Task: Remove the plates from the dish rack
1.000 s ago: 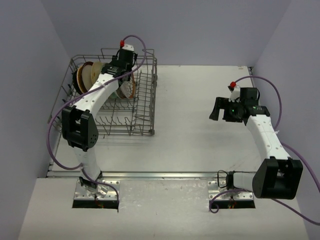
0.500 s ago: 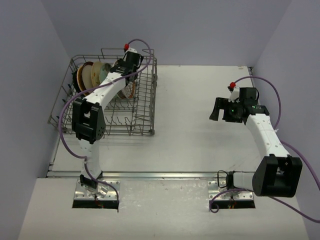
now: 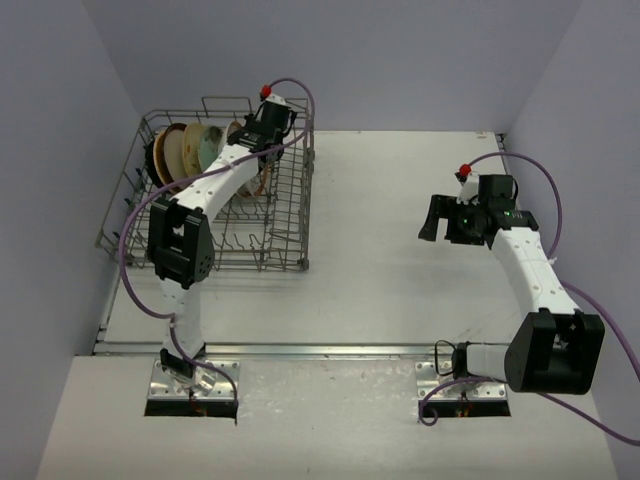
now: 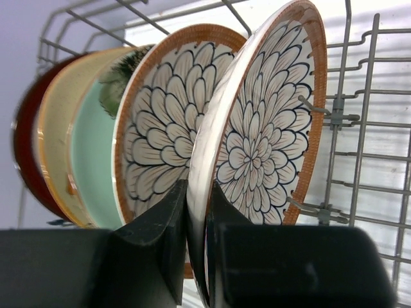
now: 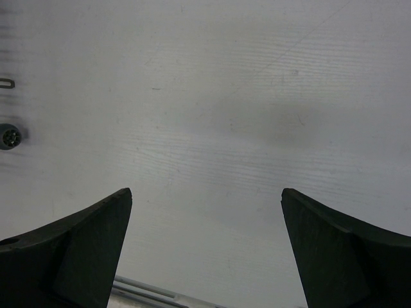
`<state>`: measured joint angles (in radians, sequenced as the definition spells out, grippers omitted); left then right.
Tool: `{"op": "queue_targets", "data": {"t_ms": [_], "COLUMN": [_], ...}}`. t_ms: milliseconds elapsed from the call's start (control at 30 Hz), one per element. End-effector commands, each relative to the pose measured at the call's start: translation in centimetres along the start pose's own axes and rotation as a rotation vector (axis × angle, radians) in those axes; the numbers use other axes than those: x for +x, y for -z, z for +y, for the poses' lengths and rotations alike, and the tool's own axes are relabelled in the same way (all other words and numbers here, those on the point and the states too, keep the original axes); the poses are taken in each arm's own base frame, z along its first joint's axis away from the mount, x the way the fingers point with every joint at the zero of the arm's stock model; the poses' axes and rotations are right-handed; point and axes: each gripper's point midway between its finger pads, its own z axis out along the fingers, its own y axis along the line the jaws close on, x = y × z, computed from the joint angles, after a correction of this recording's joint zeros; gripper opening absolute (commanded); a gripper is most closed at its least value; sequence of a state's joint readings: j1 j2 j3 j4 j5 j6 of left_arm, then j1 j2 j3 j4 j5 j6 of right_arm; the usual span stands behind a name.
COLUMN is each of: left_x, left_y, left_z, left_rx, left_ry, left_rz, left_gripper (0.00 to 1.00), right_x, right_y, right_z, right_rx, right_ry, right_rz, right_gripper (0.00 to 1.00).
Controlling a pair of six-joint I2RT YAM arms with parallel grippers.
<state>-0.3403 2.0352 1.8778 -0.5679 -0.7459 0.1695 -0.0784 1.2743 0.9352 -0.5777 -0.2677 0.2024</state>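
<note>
The grey wire dish rack (image 3: 288, 243) stands at the back left with several plates upright in it. In the left wrist view they stand in a row: a brown-rimmed petal plate (image 4: 270, 128) nearest, a second petal plate (image 4: 160, 128), a mint green one (image 4: 90, 173), a cream one (image 4: 52, 135) and a dark red one (image 4: 21, 147). My left gripper (image 4: 198, 192) is shut on the rim of the nearest petal plate, one finger on each face; the top view shows it (image 3: 262, 140) over the rack's back right part. My right gripper (image 3: 437, 217) hangs open over bare table, nothing between its fingers (image 5: 96, 244).
The rack's raised wire sides and upright tines (image 4: 334, 119) surround the plates. Purple walls close in the table at the back and both sides. A metal strip (image 3: 330, 350) runs along the near table edge by the arm bases.
My left arm has reached further toward the rack's back right, and its jaws have closed on the nearest petal plate's rim. The right arm has not moved.
</note>
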Motion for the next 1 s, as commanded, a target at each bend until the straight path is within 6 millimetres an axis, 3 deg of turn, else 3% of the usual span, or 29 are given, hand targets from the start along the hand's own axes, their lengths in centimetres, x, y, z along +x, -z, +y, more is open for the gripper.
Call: {"op": "queue_targets", "data": {"t_ms": [0,100,333,500,567,600,633,700,767,833,967], "left_x": [-10.1,-11.9,-13.3,-13.6,-14.0,-14.0,-13.5,-12.7,-11.1,-8.9,-6.2], "left_y": [9.5,12.5,17.4,20.0,21.9,21.9,23.6,26.5,29.9,31.0,32.5], "left_z": [12.5,15.0,20.1,21.0,19.6,17.9,16.7,11.8,8.6,5.7,2.7], "left_rx": [-0.273,-0.326,-0.377,-0.249,-0.044,0.052,0.191,0.526,0.788,0.949,1.137], "left_ry": [0.177,0.203,0.275,0.378,0.416,0.412,0.412,0.372,0.313,0.268,0.203], "left_rz": [-0.309,-0.4,-0.498,-0.534,-0.581,-0.581,-0.595,-0.611,-0.616,-0.563,-0.5], "left_gripper": [0.0,0.0,0.0,0.0,0.0,0.0,0.0,0.0,0.0,0.0,0.0], "right_x": [-2.4,-2.8,-4.5,-7.1,-8.5,-8.9,-10.0,-11.2,-12.2,-13.6,-15.2], "right_y": [1.1,1.5,2.7,4.0,5.1,5.5,6.6,8.3,9.8,11.4,12.5], "right_z": [1.0,1.3,2.1,4.1,5.4,6.0,7.2,9.5,11.4,13.2,15.2], "right_rx": [-0.042,-0.055,-0.075,-0.146,-0.196,-0.222,-0.269,-0.376,-0.46,-0.534,-0.633], "right_ry": [0.039,0.06,0.096,0.122,0.118,0.113,0.115,0.097,0.082,0.07,0.011], "right_rz": [-0.074,-0.097,-0.166,-0.241,-0.28,-0.295,-0.335,-0.375,-0.408,-0.435,-0.414], "right_gripper": [0.99,0.99,0.99,0.99,0.99,0.99,0.99,0.99,0.99,0.99,0.99]}}
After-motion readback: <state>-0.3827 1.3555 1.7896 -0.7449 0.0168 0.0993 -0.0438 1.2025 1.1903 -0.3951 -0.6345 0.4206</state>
